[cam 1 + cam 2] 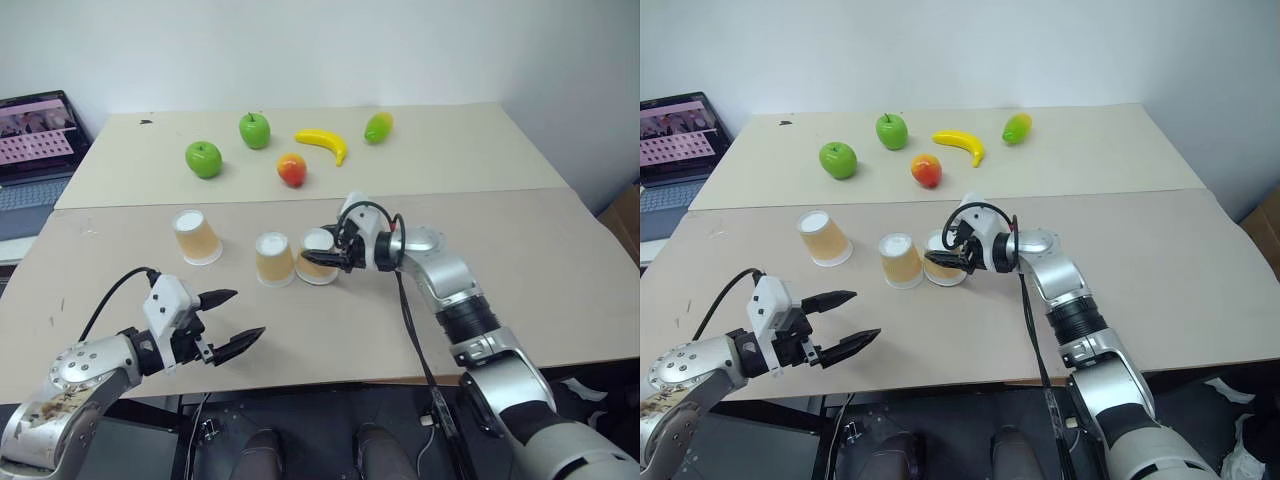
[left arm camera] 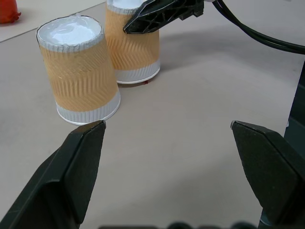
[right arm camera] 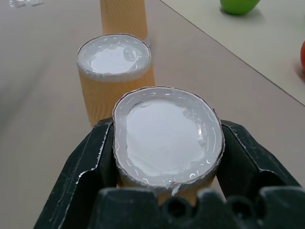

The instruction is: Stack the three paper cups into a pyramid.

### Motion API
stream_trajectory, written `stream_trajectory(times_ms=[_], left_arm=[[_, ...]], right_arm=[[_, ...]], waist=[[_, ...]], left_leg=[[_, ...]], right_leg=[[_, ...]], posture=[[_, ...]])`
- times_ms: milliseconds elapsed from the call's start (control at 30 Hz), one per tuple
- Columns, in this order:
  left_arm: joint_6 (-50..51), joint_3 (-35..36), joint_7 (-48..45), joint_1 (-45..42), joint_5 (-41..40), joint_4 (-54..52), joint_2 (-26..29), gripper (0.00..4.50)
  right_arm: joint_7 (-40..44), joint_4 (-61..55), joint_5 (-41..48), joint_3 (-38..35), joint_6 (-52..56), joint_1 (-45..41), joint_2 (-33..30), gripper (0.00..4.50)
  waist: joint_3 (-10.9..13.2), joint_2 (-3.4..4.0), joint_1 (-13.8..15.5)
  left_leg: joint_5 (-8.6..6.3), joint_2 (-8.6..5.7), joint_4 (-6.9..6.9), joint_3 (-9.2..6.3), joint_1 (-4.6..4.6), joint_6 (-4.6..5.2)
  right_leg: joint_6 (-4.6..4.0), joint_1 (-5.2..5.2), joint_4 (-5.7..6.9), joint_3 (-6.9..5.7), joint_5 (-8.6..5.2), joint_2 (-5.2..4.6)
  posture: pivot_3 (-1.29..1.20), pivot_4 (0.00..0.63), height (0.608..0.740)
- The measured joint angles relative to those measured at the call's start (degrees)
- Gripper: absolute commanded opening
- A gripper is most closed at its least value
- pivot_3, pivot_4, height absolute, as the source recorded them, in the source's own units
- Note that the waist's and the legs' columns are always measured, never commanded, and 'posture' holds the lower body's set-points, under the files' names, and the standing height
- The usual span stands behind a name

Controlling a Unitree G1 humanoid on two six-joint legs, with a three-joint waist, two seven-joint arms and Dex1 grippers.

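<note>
Right gripper is clamped on the rightmost paper cup, black fingers pressing on either side just under the white base, squeezing that end slightly oval. All three cups sit upside down on the tan table, wide rim down. The held cup looks to rest on or just at the tabletop; the wrist view hides its rim, so contact can't be confirmed. The middle cup stands just beside it, close but whether they touch can't be told from the head views. The third cup is further to the robot's left, apart from the other two and standing upright. Nothing is stacked yet, all cups at table level in a loose row. Left gripper hangs over the near edge of the table with jaws spread wide, holding nothing, pointed toward the middle cup and well short of it. On the far table section: two green apples, a red-orange fruit, a banana and a green-yellow mango-like fruit, all well away from the cups. A laptop sits open off the table's far left corner.
</note>
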Motion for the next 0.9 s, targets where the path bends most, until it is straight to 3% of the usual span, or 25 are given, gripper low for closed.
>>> stream_trajectory(times_ms=[100,133,233,467,667,900], left_arm=[[0.0,0.0,0.1,0.2,0.0,0.0,0.0,4.5],[0.0,0.0,0.1,0.3,0.0,0.0,0.0,4.5],[0.0,0.0,0.1,0.6,0.0,0.0,-0.1,4.5],[0.0,0.0,0.2,0.6,0.1,0.0,-0.3,4.5],[-0.8,0.2,1.9,1.3,0.5,0.1,-2.9,4.5],[-5.0,7.5,22.2,-2.6,6.0,0.7,-17.2,4.5]], right_arm=[[0.3,0.8,-0.4,0.2,-0.8,-0.1,0.8,2.56],[0.4,0.9,-0.4,0.2,-0.9,-0.1,1.0,3.53],[0.6,0.9,-0.5,0.3,-1.0,-0.1,1.6,4.46],[2.1,-2.6,-0.2,0.4,-0.6,0.1,1.0,4.49],[3.2,-14.9,4.4,-2.7,5.8,1.2,-2.9,4.49],[1.3,-22.6,9.3,-9.9,12.8,1.5,-7.7,4.49]], waist=[[0.0,0.0,0.0],[0.0,0.0,0.0],[0.0,0.0,0.0],[0.0,0.0,0.0],[0.0,-0.01,0.3],[-0.1,-0.12,1.2]], left_leg=[[0.0,0.0,0.0,0.0,0.0,0.0],[0.0,0.0,0.0,0.0,0.0,0.0],[0.0,0.01,0.0,0.0,0.01,0.0],[0.0,0.0,0.0,-0.01,0.0,0.0],[0.0,0.01,0.0,-0.01,-0.02,0.0],[0.0,0.0,0.07,-0.04,-0.01,0.0]], right_leg=[[0.0,0.01,0.01,0.0,0.0,0.0],[0.0,0.01,0.01,0.0,0.0,0.0],[0.0,-0.01,0.02,0.0,0.0,0.01],[0.0,0.0,0.01,0.0,0.0,0.0],[0.0,0.0,0.0,-0.01,0.0,-0.02],[-0.01,0.05,-0.01,-0.02,0.01,-0.02]], posture=[[0.0,0.15,0.732],[0.0,0.15,0.732],[0.0,0.15,0.732],[0.0,0.15,0.732],[0.0,0.15,0.732],[0.0,0.15,0.732]])
